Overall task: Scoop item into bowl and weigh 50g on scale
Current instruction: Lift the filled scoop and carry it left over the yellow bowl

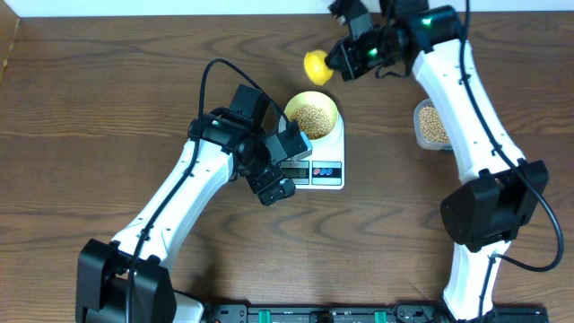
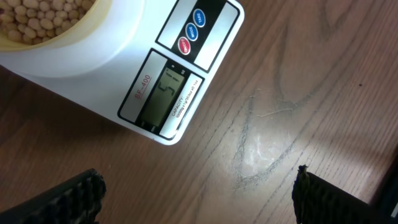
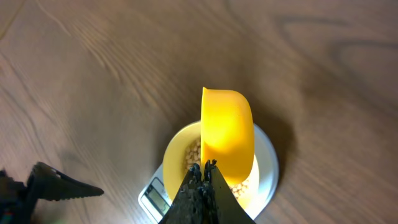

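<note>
The pale-yellow bowl (image 1: 312,115) sits on the white scale (image 1: 325,172) and holds tan beans (image 1: 311,119). In the left wrist view the scale's display (image 2: 163,94) is lit; the bowl rim (image 2: 81,28) and beans (image 2: 37,15) are at top left. My left gripper (image 1: 276,183) is open and empty over bare wood in front of the scale (image 2: 198,199). My right gripper (image 1: 339,59) is shut on the handle of a yellow scoop (image 1: 317,65), held high, behind the bowl. In the right wrist view the scoop (image 3: 227,134) hangs above the bowl (image 3: 180,152).
A clear plastic tub (image 1: 431,125) with more beans stands to the right of the scale, beside the right arm. The table's back edge runs just behind the right gripper. Cables trail from both arms.
</note>
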`<state>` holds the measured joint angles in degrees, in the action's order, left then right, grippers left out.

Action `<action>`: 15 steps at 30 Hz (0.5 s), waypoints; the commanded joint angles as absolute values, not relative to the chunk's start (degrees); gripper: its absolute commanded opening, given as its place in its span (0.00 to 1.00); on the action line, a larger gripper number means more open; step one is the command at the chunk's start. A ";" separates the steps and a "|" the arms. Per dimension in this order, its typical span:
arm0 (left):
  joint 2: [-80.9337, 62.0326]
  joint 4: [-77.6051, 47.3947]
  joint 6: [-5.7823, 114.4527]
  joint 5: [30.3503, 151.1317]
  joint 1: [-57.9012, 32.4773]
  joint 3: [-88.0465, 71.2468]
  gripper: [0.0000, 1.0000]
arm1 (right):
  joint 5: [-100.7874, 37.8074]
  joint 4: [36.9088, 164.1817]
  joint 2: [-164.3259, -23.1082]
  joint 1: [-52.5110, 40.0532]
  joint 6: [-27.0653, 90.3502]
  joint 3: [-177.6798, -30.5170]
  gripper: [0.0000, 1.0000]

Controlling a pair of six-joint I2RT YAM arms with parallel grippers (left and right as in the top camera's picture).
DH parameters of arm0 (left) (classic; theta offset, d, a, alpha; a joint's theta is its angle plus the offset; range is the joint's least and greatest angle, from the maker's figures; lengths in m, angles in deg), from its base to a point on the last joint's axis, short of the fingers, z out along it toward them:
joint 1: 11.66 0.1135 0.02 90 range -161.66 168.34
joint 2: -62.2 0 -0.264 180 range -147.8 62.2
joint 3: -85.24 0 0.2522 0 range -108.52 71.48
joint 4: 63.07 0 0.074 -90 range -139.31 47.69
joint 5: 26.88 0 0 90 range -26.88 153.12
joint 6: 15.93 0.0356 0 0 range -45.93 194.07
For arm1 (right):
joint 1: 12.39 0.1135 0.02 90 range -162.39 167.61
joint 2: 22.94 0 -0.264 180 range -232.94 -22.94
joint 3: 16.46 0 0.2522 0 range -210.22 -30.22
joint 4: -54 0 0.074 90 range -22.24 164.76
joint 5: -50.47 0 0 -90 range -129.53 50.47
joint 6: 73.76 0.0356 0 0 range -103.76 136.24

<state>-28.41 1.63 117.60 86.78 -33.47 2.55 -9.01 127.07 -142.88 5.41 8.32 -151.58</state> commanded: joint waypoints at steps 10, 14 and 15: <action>-28.78 1.78 117.99 87.09 -33.27 2.68 0.98 | -7.90 125.71 -141.35 9.54 3.53 -144.17 0.01; -28.78 1.78 117.99 87.09 -33.27 2.68 0.98 | -10.30 125.78 -141.35 11.31 -4.25 -143.01 0.01; -28.78 1.78 117.99 87.09 -33.27 2.68 0.98 | -12.77 125.76 -141.35 11.64 -4.84 -142.99 0.01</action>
<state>-28.41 1.63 117.60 86.78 -33.47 2.55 -9.84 125.91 -142.88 10.42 1.15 -143.50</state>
